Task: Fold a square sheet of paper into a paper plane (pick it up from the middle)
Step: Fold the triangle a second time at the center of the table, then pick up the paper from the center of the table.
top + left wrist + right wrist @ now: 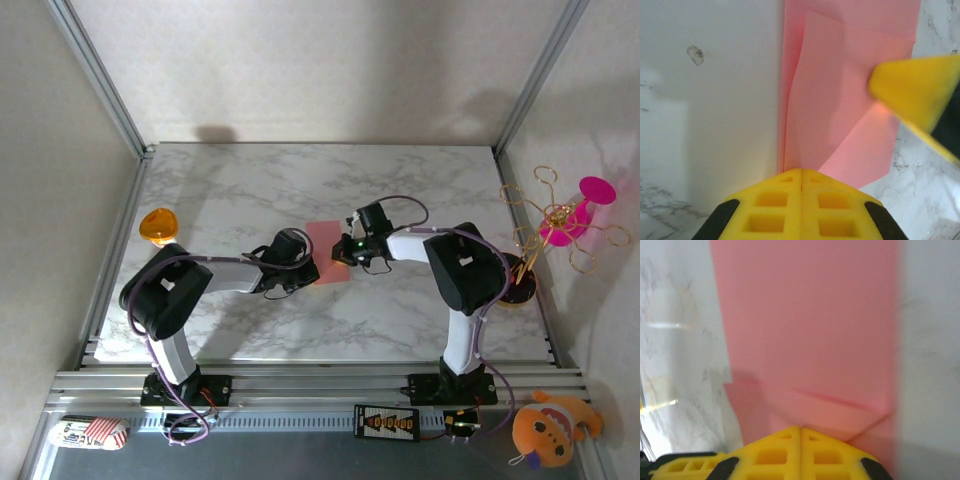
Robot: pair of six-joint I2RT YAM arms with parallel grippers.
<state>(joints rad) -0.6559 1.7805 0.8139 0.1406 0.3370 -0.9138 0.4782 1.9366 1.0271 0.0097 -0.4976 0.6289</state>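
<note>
The left claw [801, 175] is closed, its yellow fingers pinched on the near edge of the square sheet of paper [840, 100]. The right claw [800, 431] is likewise closed, moving over the folded flap, one of its fingers [915, 90] showing over the sheet in the left wrist view. The salmon-pink sheet sits between them near the middle of the marble worktop [400, 180], well away from every edge. One slanted flap is folded over and a short crease runs beside the right claw. I judge this early work: no pointed nose or wings yet.
</note>
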